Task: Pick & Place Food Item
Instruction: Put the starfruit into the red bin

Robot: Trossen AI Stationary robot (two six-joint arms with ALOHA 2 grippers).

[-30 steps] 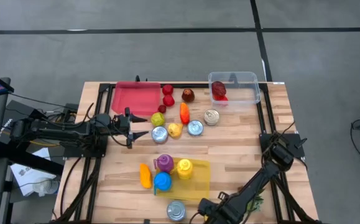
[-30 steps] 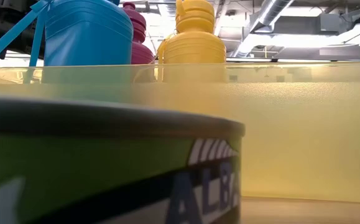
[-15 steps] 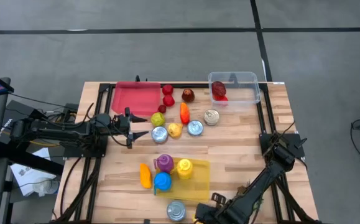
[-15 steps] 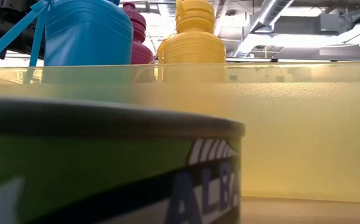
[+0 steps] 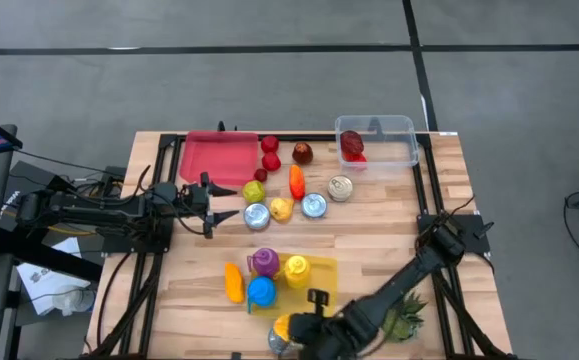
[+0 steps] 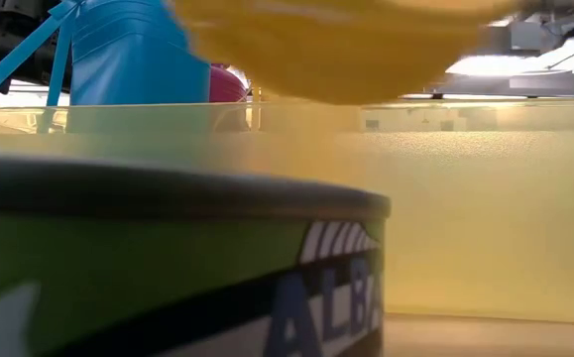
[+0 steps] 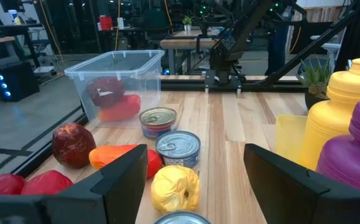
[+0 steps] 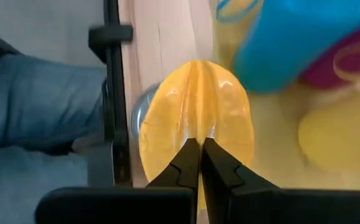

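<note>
My right gripper (image 5: 299,325) reaches along the table's near edge and is shut on a yellow-orange ribbed food item (image 5: 282,326). It hovers over a tin can (image 8: 141,118) at the near edge. In the low view the food item (image 6: 336,40) is a blur high above the can (image 6: 168,268). My left gripper (image 5: 231,195) waits open at the table's left, pointing at a group of toy fruits and cans; a yellow fruit lies beyond its fingers. My right gripper pinches the yellow-orange food item between its two fingers, at the middle groove of its ribbed surface (image 8: 195,134). The fingers come from above, slanting down. The item is lifted clear, over the can and beside the yellow tray.
Blue, purple and yellow bottles stand on a yellow tray (image 5: 319,290) just beyond the held item. Farther off are a clear bin (image 5: 379,150) with red foods, a red tray (image 5: 214,158), cans and fruits. A green plant (image 5: 406,322) sits near right. A person's jeans (image 8: 36,112) show beyond the near edge.
My right gripper has moved toward the table's left along the near edge, carrying the yellow-orange item. It now sits over the can, and the item has come into the low view from above. The left arm has kept still.
</note>
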